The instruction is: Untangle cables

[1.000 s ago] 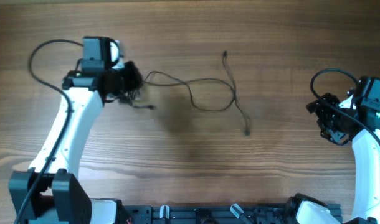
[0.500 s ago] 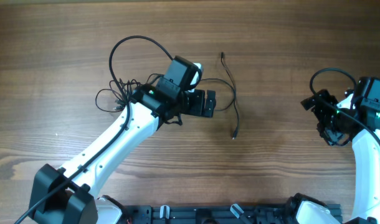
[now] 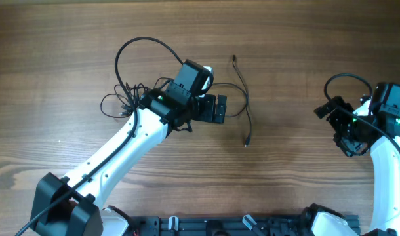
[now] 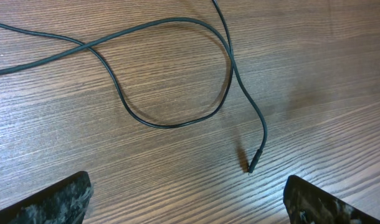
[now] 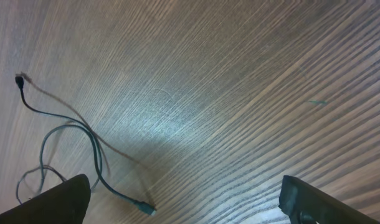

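Overhead: left arm reaches out over mid-table, left gripper point(image 3: 219, 109) well above a loose loop of the cables point(image 3: 247, 111). One strand runs from a far end down to a plug end point(image 3: 246, 143) lying free on the wooden table point(image 3: 305, 39). A small tangle point(image 3: 119, 102) sits beside the arm's elbow, left of the gripper.

Left wrist: left gripper point(image 4: 190, 205) jaws spread wide, nothing between them; cable loop point(image 4: 171, 126) flat on the wood ahead, touching neither finger.

Right gripper point(image 3: 340, 128) parked at the right edge, well apart from the cables. Right wrist: gripper point(image 5: 184, 202) wide apart, empty; cables point(image 5: 53, 116) lie far off.
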You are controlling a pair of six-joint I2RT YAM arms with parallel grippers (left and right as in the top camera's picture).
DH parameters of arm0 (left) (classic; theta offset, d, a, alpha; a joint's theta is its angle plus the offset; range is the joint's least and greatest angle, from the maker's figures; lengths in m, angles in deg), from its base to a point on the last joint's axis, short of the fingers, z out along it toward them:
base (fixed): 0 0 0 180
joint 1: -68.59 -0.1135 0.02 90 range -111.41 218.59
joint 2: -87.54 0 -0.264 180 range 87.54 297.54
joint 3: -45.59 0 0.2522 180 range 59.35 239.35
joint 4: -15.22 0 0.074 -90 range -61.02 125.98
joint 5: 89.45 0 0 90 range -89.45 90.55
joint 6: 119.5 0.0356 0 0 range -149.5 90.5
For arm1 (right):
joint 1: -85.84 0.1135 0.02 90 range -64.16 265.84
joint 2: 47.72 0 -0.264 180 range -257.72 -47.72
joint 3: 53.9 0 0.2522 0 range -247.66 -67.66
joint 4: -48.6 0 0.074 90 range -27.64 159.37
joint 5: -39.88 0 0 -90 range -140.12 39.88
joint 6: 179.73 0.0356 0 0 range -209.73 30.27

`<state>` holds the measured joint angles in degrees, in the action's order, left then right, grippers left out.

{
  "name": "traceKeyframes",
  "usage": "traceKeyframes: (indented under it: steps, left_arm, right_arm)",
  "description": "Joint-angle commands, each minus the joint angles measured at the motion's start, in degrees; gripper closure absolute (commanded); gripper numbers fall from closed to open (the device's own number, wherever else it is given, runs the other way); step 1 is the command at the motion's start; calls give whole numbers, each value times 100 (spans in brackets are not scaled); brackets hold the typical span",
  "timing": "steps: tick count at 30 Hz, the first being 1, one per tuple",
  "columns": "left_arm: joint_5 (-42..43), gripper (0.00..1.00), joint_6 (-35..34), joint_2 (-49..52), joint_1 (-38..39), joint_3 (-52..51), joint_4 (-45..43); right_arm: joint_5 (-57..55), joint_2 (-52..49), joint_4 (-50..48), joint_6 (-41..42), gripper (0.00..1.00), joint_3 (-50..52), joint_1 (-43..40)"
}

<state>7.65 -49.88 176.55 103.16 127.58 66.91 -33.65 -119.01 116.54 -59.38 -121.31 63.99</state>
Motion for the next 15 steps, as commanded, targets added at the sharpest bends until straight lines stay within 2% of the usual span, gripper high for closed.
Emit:
traceKeyframes:
  steps: [1,15]
  left_arm:
    - [-76,0,68,-50,11,101,-17]
    - [-79,0,68,-50,11,101,-17]
  right_arm:
    - [-11,13,-9,-105,0,48,13]
    - [-11,13,398,-356,1,90,13]
